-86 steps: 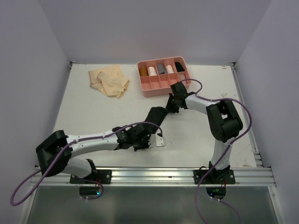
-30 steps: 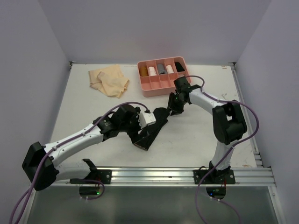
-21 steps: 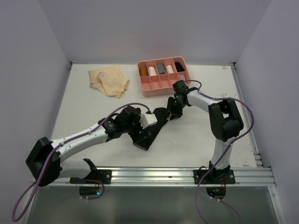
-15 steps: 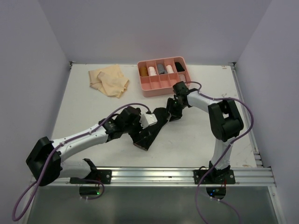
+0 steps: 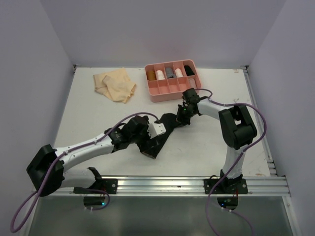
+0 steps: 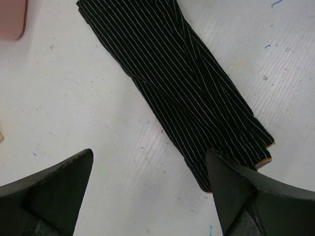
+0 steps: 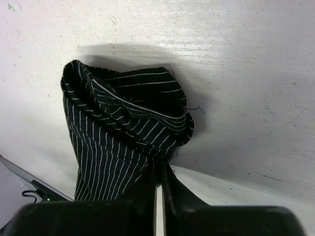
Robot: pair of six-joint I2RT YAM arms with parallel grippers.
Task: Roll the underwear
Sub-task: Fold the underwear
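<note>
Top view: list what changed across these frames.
The left arm reached out, bringing the open left gripper over the black underwear's near end. The right gripper closed on its far end. The tan underwear and tray stayed put.

Probably a robotics lab test cell, plain pale walls (image 5: 162,29) boxing in a scuffed white desk (image 5: 98,118), two robot arms (image 5: 236,128) bolted to an aluminium rail (image 5: 162,183) along its near edge

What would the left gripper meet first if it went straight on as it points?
Probably the near end of the black striped underwear, or the bare table beside it; depth is unclear.
</note>
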